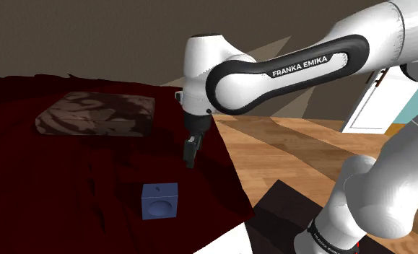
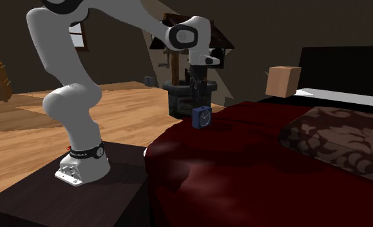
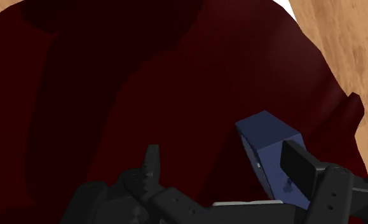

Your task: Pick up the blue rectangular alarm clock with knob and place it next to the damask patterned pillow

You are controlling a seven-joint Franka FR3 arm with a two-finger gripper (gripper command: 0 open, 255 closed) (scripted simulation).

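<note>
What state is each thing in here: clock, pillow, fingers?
Clock: upright on the bed near its edge, not held.
Pillow: lying flat on the bed.
Fingers: open, holding nothing.

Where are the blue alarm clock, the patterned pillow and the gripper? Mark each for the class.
blue alarm clock [image 1: 161,205], shoulder view, on the side facing the camera.
patterned pillow [image 1: 99,114], shoulder view, middle of its top.
gripper [image 1: 191,161], shoulder view, between its fingertips.
</note>
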